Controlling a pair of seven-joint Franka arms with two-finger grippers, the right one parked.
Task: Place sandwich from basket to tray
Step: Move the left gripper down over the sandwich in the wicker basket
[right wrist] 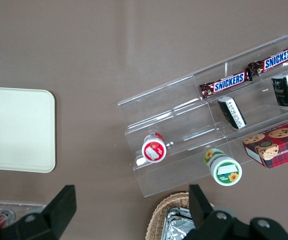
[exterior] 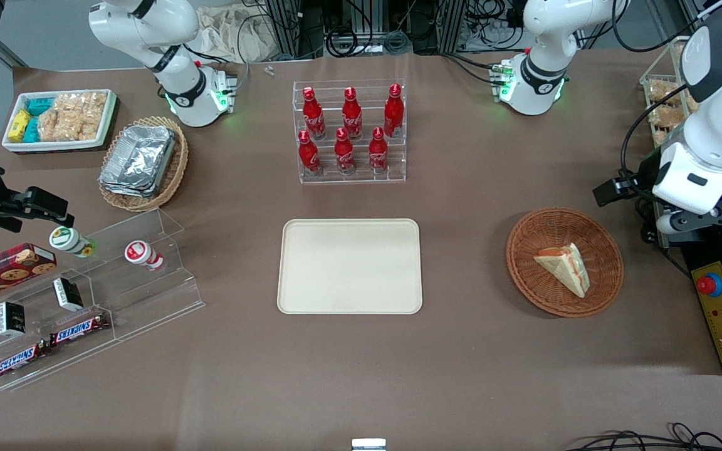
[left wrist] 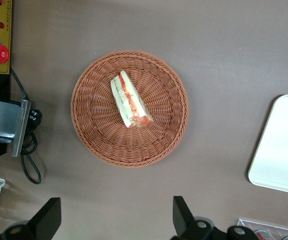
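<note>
Lying in the reddish-brown wicker basket, the sandwich wedge was not yet touched, so the whole task was left to do. The left gripper hung high above the table just beside the basket, its fingers spread wide and holding nothing. The cream tray lay bare, well apart from the basket.

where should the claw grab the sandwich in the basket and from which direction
Probably from straight above, pinching the two flat bread faces near the wedge's wide end. The sandwich lies in the middle of the shallow basket with its filling edge up, so the low rim hardly blocks a top approach. The open claw hangs above the table beside the basket and would need turning across the wedge.
</note>
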